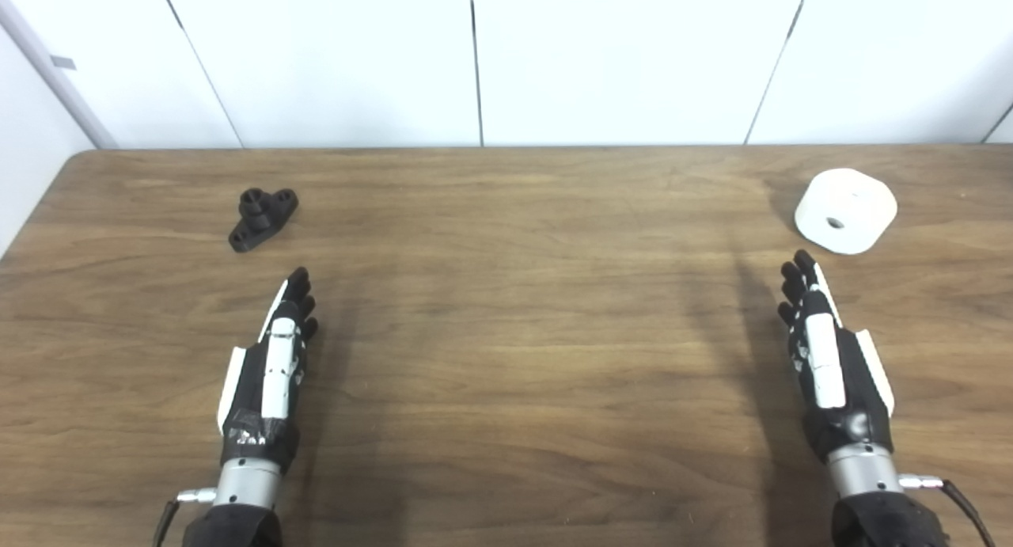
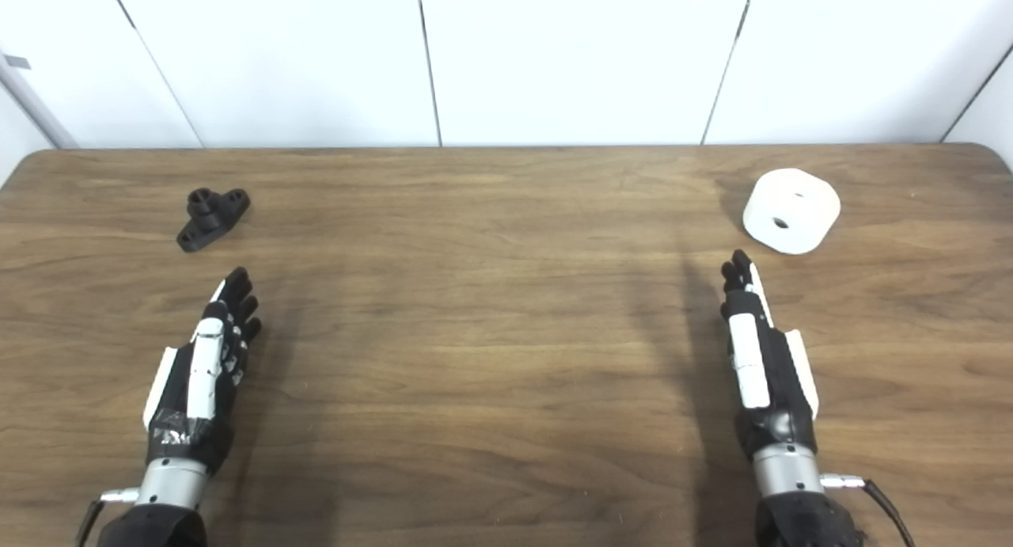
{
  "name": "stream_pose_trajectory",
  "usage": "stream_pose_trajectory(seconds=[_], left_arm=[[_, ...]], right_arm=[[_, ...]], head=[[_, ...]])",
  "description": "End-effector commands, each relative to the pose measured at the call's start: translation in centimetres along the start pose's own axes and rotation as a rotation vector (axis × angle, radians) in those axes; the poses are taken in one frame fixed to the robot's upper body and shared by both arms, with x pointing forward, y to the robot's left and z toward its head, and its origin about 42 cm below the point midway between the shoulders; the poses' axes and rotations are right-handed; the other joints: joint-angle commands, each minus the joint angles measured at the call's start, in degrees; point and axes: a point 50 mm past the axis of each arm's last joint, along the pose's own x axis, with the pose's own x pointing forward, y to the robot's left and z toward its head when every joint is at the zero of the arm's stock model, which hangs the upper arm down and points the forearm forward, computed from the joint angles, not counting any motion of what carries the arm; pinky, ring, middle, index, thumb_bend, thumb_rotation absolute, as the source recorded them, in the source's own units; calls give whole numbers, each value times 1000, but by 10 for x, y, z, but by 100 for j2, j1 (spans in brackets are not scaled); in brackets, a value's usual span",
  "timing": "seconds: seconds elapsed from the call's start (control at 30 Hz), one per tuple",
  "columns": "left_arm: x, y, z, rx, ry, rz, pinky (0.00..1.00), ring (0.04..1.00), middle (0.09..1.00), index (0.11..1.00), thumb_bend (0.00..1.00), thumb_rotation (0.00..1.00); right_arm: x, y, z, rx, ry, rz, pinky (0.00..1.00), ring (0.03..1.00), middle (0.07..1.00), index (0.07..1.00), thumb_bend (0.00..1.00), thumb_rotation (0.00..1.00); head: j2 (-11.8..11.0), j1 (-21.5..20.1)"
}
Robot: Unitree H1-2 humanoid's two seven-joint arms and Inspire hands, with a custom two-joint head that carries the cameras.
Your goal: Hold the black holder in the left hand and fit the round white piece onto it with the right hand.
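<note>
Left eye view. The black holder [image 1: 263,218] is lying on the table [image 1: 506,357] at far left, flat base down, its short round post pointing up. The left hand [image 1: 269,373] is waiting just short of it, fingers straight and together, edge-on to the table, grasping nothing. The round white piece [image 1: 846,210] is sitting at far right, tilted so that its holed face is turning toward the camera. The right hand [image 1: 827,365] is resting near it, likewise released and empty, fingertips just shy of the piece.

Judgement: nothing is picked up yet, so the step in hand is the left hand's reach for the holder. It is best taken by the flat base (leaving the post bare), or the white piece will have nowhere to seat.

Right eye view. Same layout, seen from slightly to the right: holder at far left beyond the left hand, white piece beyond the right hand, the two things well apart across the table. The bore in the white face is showing clearly here as a small dark hole. The right hand should be gripping the piece around its rim, keeping the bore unobstructed and facing the post; a low, small holder risks sliding under the fingers, so closing gently from both sides looks wise.
</note>
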Motion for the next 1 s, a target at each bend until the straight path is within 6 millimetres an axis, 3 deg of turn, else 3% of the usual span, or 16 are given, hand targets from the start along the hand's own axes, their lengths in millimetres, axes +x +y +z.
stream_pose_trajectory(seconds=[0.0,0.47,0.67,0.83,0.97], left_arm=[[-5,4,3,18,-34,8,1000,1000,1000,990,333,1000],[-6,2,4,13,-28,0,1000,1000,1000,995,346,1000],[-8,-4,1,19,-37,-29,1000,1000,1000,1000,359,1000],[-11,-13,-5,33,-28,-32,1000,1000,1000,1000,355,1000],[-11,-18,-11,53,-32,-35,1000,1000,1000,1000,379,1000]], right_arm=[[-2,-1,6,4,-54,-5,1000,1000,983,992,630,1000],[-3,-2,6,2,-55,-3,1000,1000,978,989,600,1000],[-4,-9,3,4,-48,5,1000,1000,990,990,607,1000],[-4,-16,-4,25,-47,13,1000,1000,996,999,558,1000],[-3,-20,-8,18,-47,23,1000,1000,1000,1000,579,1000]], head=[[1,12],[-19,124],[-198,668],[-492,1198],[-640,1395]])
